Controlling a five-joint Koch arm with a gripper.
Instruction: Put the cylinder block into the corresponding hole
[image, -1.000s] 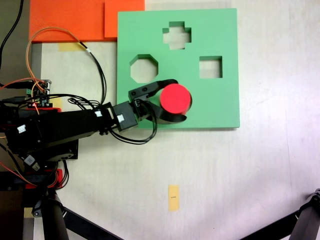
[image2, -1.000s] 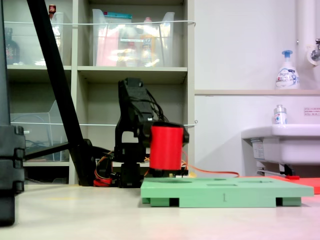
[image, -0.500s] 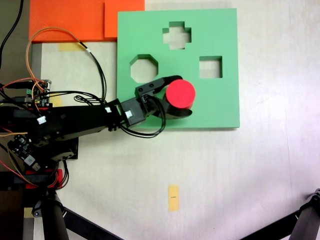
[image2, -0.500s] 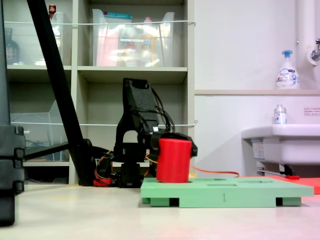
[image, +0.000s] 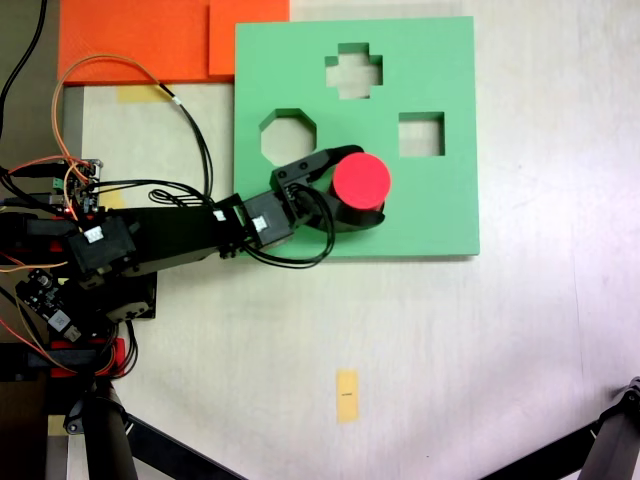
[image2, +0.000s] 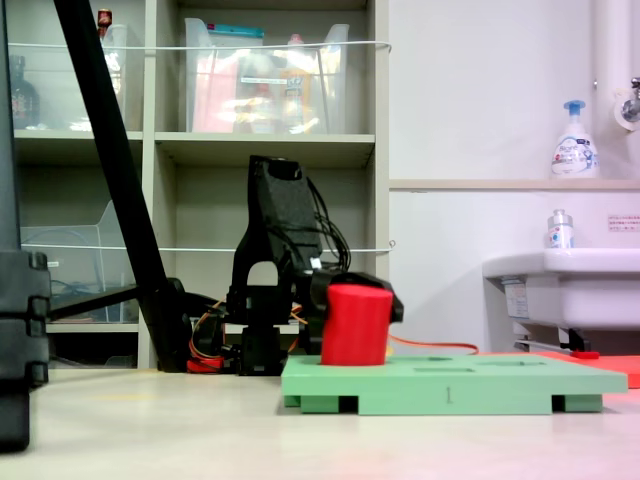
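Note:
The red-pink cylinder block (image: 360, 180) stands upright on the green foam board (image: 440, 205), in the lower middle of the board in the first exterior view. My gripper (image: 364, 187) is shut on it, with one black finger on each side. In the second exterior view the cylinder block (image2: 356, 327) looks short, its base at or below the top face of the board (image2: 450, 385), and the gripper (image2: 357, 298) clasps its upper part. The circular cutout is hidden under the block.
The board also has an octagonal cutout (image: 288, 136), a cross cutout (image: 353, 71) and a square cutout (image: 421, 134). Orange foam sheets (image: 140, 40) lie at the top left. Loose cables (image: 190, 140) loop beside the arm. A yellow tape strip (image: 347, 395) marks the table.
The gripper carried the cylinder block a little to the first exterior view's right and lowered it; in the second exterior view the block now shows much less height above the board.

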